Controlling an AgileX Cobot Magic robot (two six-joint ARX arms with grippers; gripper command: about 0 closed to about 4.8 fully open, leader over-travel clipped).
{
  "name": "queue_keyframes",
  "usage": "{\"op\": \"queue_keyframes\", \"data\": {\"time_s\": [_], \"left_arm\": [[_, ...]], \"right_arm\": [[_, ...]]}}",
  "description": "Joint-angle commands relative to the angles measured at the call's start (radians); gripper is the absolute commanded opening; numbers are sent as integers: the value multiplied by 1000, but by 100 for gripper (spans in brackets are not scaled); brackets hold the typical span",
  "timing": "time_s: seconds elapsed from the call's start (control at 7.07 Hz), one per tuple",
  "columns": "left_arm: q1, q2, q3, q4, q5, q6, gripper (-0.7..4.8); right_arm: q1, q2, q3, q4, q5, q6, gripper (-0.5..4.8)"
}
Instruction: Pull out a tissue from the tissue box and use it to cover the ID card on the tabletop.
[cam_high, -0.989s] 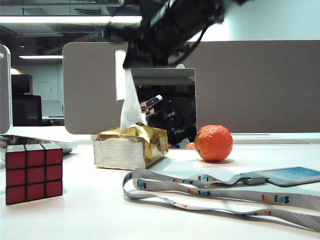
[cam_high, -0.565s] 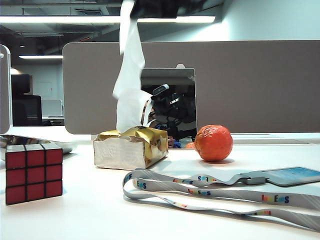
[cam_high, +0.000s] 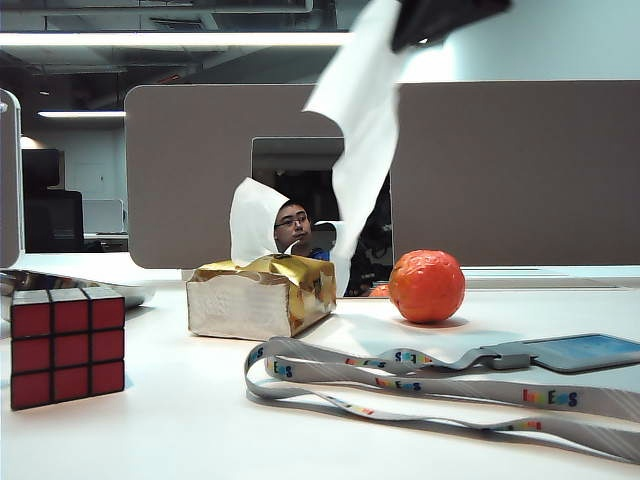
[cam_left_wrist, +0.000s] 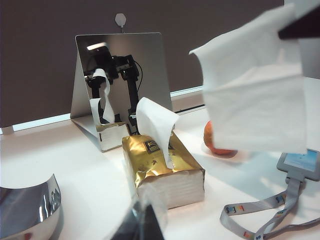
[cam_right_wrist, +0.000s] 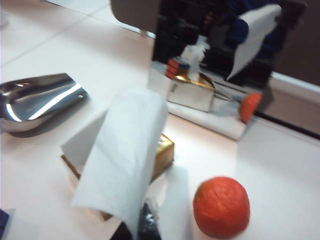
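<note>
- Right hand (cam_high: 440, 15) high above the desk (cam_high: 180, 430), pinching the tissue (cam_high: 362, 120), which hangs free of the tissue box (cam_high: 262, 295).
- Left hand (cam_left_wrist: 145, 222) away from the box; cannot tell whether spread or pressed together.
- ID card (cam_high: 585, 350) flat on the desk, right of the orange (cam_high: 427, 286), lanyard (cam_high: 420, 385) trailing forward.
- Best carried over the card, lowered until the trailing edge touches beyond it, then draped flat before release.
- Worth keeping clear of the orange.

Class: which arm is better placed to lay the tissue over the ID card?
Right. Its pincer holds the thin white tissue aloft, near the light-blue ID card. The left pincer holds nothing.
</note>
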Motion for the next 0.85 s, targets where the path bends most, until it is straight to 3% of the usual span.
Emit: {"op": "queue_keyframes", "data": {"time_s": [0.14, 0.71, 0.85], "left_arm": [[-1, 1, 3, 16, 0, -3, -6], [-1, 1, 3, 16, 0, -3, -6], [-1, 1, 3, 16, 0, -3, -6]], "right_arm": [[0, -117, -187, 52, 85, 108, -5], [-2, -175, -345, 58, 199, 166, -5], [-33, -175, -426, 77, 248, 261, -5]]}}
